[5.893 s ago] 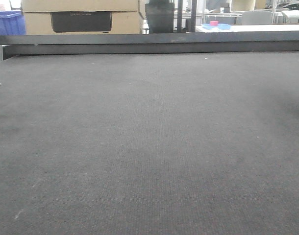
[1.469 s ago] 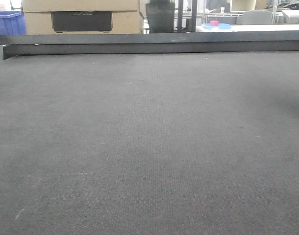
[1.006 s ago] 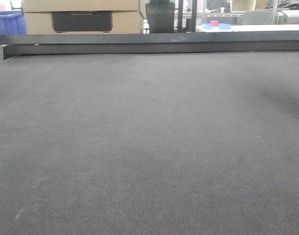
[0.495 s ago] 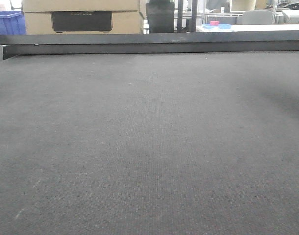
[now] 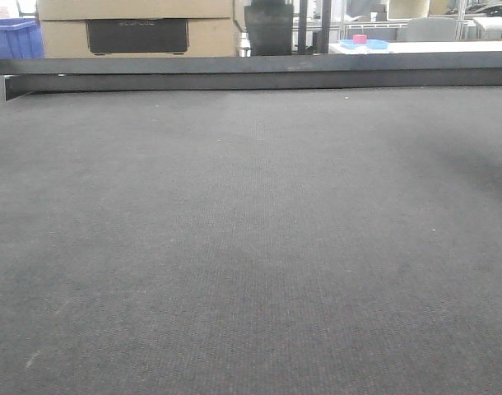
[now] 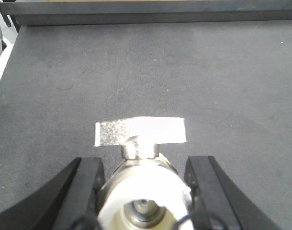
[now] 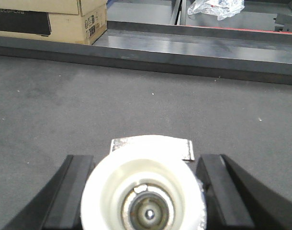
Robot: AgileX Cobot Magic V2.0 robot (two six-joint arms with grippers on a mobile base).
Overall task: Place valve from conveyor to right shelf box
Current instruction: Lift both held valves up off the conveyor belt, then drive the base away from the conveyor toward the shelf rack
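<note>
The conveyor (image 5: 251, 230), a dark grey fabric belt with a dark metal rail (image 5: 251, 72) at its far edge, fills the front view; no valve or gripper shows there. In the left wrist view my left gripper (image 6: 145, 165) is shut on a shiny metal valve (image 6: 145, 191) with a white end facing the camera and its flat handle pointing away, above the belt (image 6: 184, 72). In the right wrist view my right gripper (image 7: 145, 163) is shut on a second valve (image 7: 143, 191), white end toward the camera. The right shelf box is out of view.
Behind the rail stand cardboard boxes (image 5: 136, 25), a blue bin (image 5: 12, 37) and a blue tray with a pink item (image 5: 362, 43). The right wrist view shows a cardboard box (image 7: 64, 19) and a crumpled plastic bag (image 7: 215, 7) beyond the rail.
A small object at the belt's left edge in the oldest frame is gone. A faint shadow on the belt's right side has shifted slightly. Otherwise the front view is unchanged.
</note>
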